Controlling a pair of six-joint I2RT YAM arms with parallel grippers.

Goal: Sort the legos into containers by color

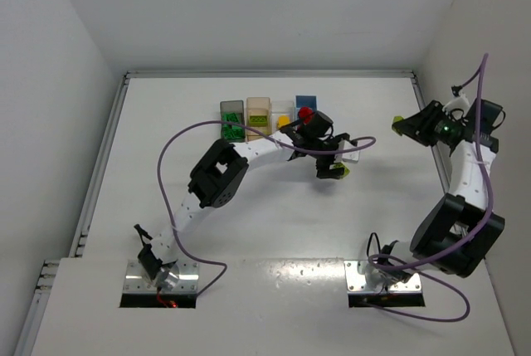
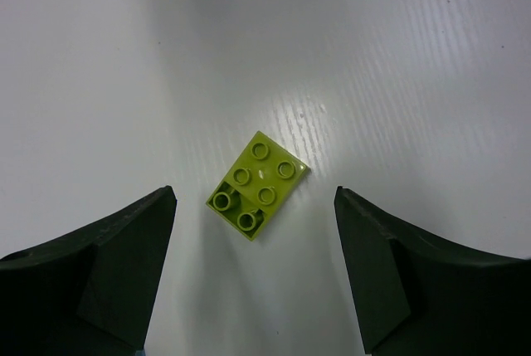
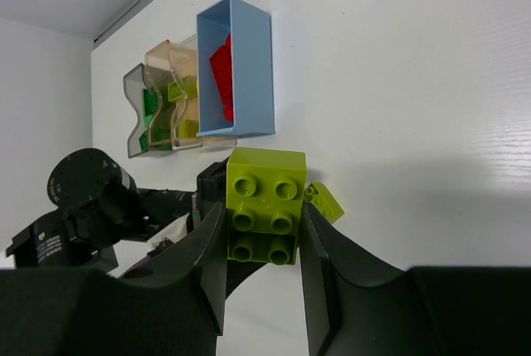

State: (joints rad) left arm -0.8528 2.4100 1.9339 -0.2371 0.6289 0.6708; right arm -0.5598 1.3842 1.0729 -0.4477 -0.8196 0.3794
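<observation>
A lime green lego [image 2: 257, 186] lies flat on the white table, studs up. My left gripper [image 2: 254, 211] hovers over it, open and empty, with a finger on each side; it also shows from above [image 1: 332, 167]. My right gripper [image 3: 264, 244] is shut on a taller lime green lego stack [image 3: 265, 202], held in the air at the right [image 1: 401, 128]. The four containers stand in a row at the back: dark grey [image 1: 231, 105] with dark green legos, tan [image 1: 259, 100] with lime ones, clear [image 1: 283, 107] with yellow, blue [image 1: 307, 98] with red legos [image 3: 221, 70].
The left arm [image 1: 220, 175] reaches across the table's middle just in front of the bins, with its purple cable [image 1: 178, 144] looping beside it. White walls close the table at the back and both sides.
</observation>
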